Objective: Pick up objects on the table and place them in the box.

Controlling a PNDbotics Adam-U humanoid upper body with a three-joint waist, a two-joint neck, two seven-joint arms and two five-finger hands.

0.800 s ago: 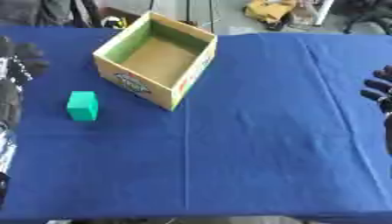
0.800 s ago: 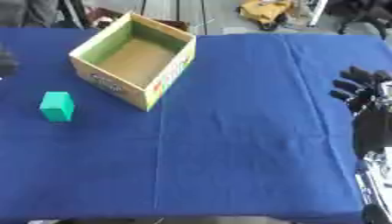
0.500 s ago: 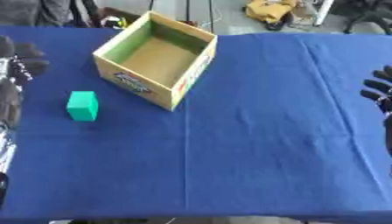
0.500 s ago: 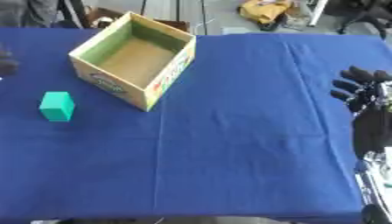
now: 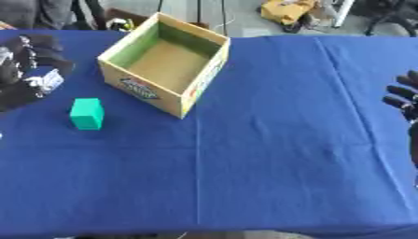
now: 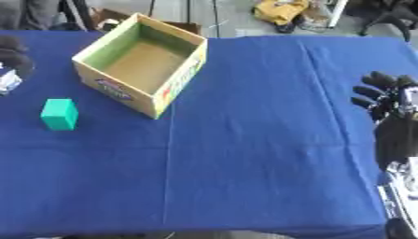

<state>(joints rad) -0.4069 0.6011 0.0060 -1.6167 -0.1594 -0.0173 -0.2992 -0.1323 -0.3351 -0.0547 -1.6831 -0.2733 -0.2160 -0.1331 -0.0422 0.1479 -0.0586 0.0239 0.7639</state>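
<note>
a green block [image 5: 87, 113] is seen lying on the blue tablecloth [image 5: 269, 154], just left of the open cardboard box [image 5: 166, 63] and apart from it. the left hand [image 5: 29, 70] is held at the left edge, near the block but not touching it, its fingers open and holding nothing. the right hand [image 6: 384, 95] is kept at the right edge, well apart from both, with fingers spread open and nothing held.

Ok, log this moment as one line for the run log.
left hand: open, empty, beside green block | right hand: idle, table's right edge | box: empty | blue cloth
</note>
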